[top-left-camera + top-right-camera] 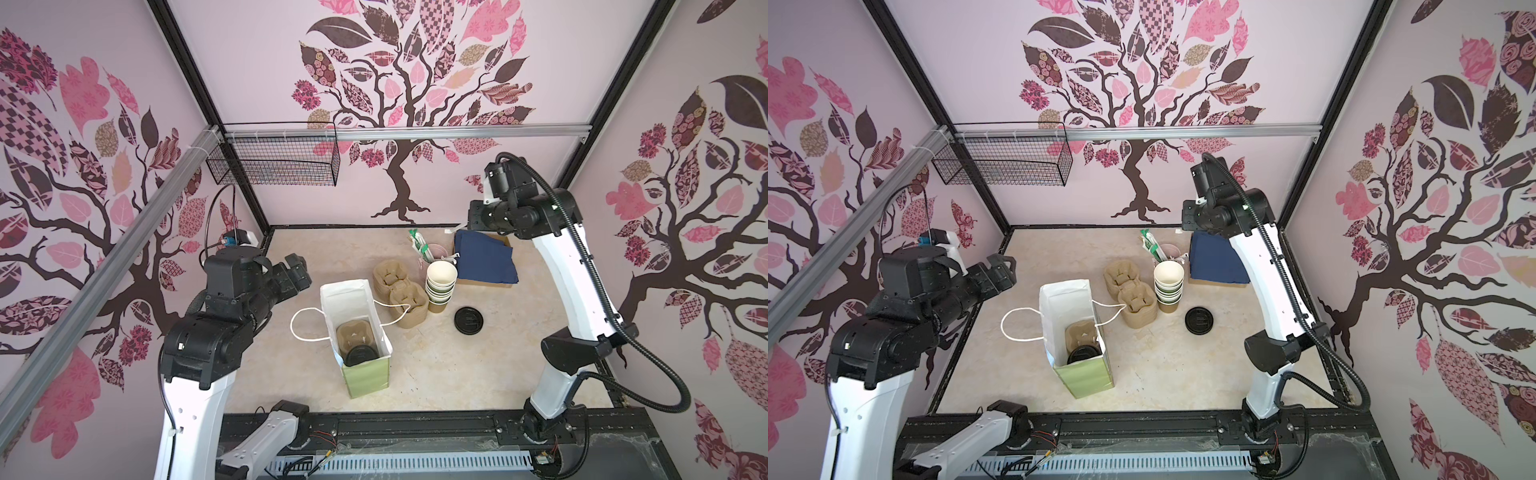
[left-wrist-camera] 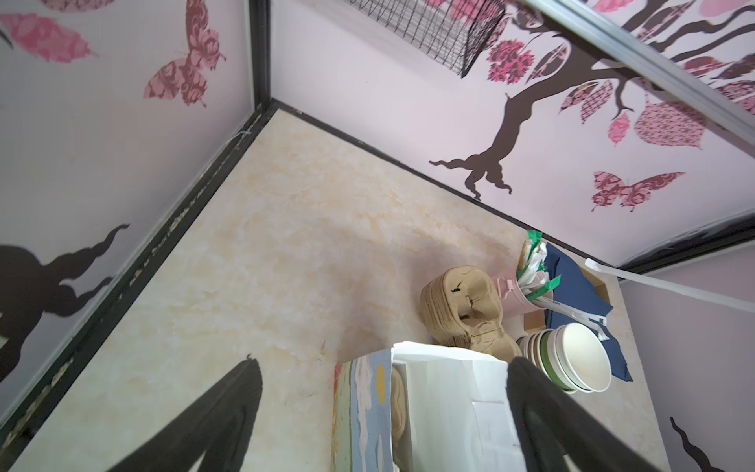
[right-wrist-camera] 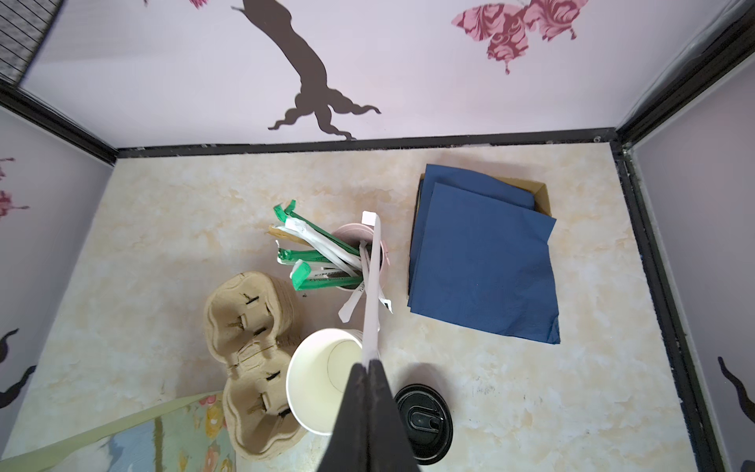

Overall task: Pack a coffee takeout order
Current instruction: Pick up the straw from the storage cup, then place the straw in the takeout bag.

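1. Starting with the paper bag (image 1: 368, 380): it stands upright mid-tabletop with its mouth gaping, so you can load it from straight above.
2. Inside it sits the carrier (image 1: 352, 328), with the lidded cup (image 1: 360, 355) in the carrier's nearer well. Seated like that, the cup should not tip.
3. Your right pincer (image 3: 369, 370) is clenched on one end of a white wrapped straw (image 3: 372, 286). The rest sticks out ahead of the jaws, above the straw holder (image 3: 351, 229). That grip probably lets the free end lead into the bag.
4. Your left pincer (image 1: 298, 271) is released, jaws wide, raised off to the bag's side and touching nothing. It is in motion, clear of the bag's mouth, free to steady the bag if needed.
5. The navy napkin (image 1: 484, 259) lies with its pile at the back of the tabletop, well apart from the bag. Count it as not yet packed.
6. The stack of cups (image 1: 441, 276), spare carriers (image 1: 399, 291) and loose lid (image 1: 468, 320) stand beside the bag as supplies only.
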Motion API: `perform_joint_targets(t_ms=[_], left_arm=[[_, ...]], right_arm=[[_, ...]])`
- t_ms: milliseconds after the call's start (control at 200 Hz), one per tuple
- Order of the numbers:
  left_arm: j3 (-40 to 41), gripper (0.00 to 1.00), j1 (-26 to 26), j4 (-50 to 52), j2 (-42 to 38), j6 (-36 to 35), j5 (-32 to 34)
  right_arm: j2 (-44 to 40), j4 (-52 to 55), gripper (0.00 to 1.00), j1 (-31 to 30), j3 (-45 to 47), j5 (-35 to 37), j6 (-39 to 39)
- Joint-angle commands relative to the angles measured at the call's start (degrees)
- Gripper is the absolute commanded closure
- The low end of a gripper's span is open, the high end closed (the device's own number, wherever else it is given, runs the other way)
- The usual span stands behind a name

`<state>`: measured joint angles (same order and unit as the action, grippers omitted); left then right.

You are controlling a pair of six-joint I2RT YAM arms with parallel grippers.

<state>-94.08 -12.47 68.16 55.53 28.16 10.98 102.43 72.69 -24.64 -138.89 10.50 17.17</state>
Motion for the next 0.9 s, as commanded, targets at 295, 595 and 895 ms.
perform_joint_targets(t_ms=[295,595,895], left_arm=[[0.27,0.13,-3.65,-23.07,1.71,-21.63,-21.25],[-6.25,0.12,-22.21,-27.75,13.67,-38.90,-21.93],[-12.43,0.09,-34.35,-29.09,24.14,-51.95,-21.22]], right_arm=[[-12.56,4.46,1.00,-0.05,1.27,-14.62,1.90],[-18.76,4.13,1.00,-0.03,6.35,-21.27,2.17],[-23.19,2.41,1.00,0.00,9.58,-24.44,1.05]])
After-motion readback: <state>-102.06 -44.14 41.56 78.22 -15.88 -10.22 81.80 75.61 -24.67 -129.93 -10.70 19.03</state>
